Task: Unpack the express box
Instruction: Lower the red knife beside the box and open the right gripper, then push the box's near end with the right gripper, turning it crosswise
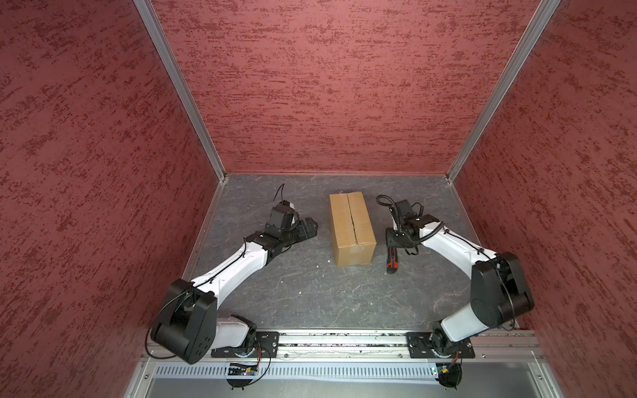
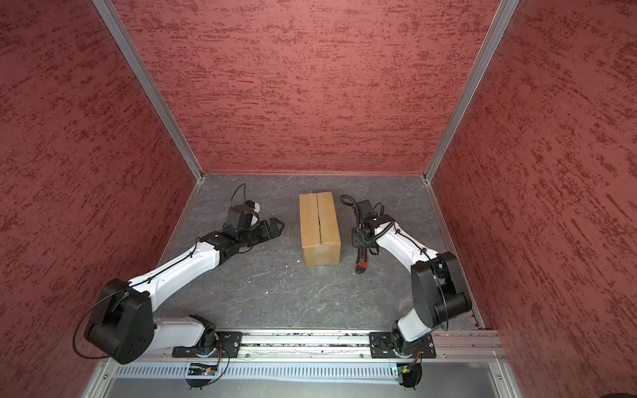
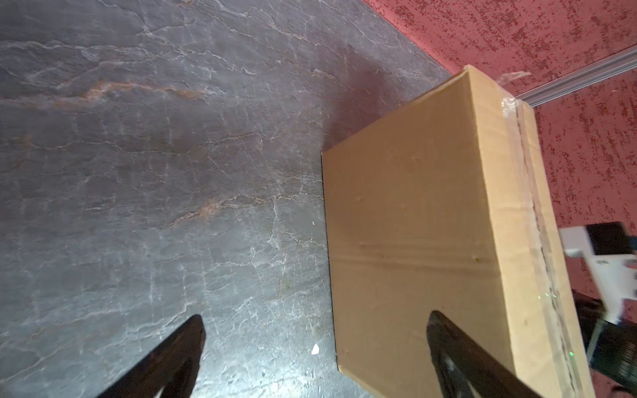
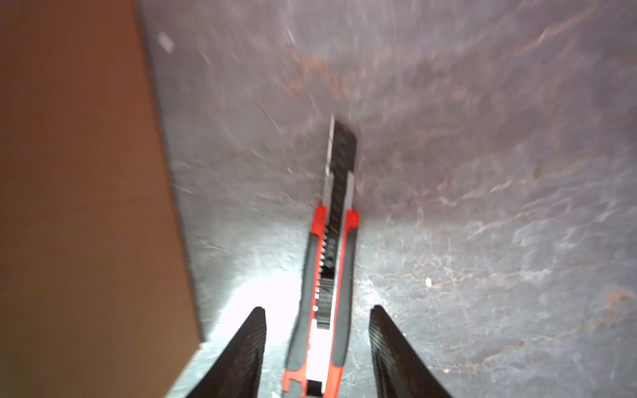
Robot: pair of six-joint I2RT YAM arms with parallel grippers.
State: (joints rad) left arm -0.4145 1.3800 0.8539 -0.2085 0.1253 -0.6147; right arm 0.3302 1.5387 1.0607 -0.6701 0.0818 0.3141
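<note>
Top views: grey slate tabletop (image 1: 310, 293), red walls (image 1: 327, 86); left fingers (image 3: 179, 361) wide, empty; right fingers (image 4: 241, 358) parted, knife (image 4: 331, 275) loose between.

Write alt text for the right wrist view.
A red-and-black utility knife, blade extended, lies on the grey tabletop between the open jaws of the right gripper, touching neither. The brown express box stands close beside it. The image is blurred.
</note>
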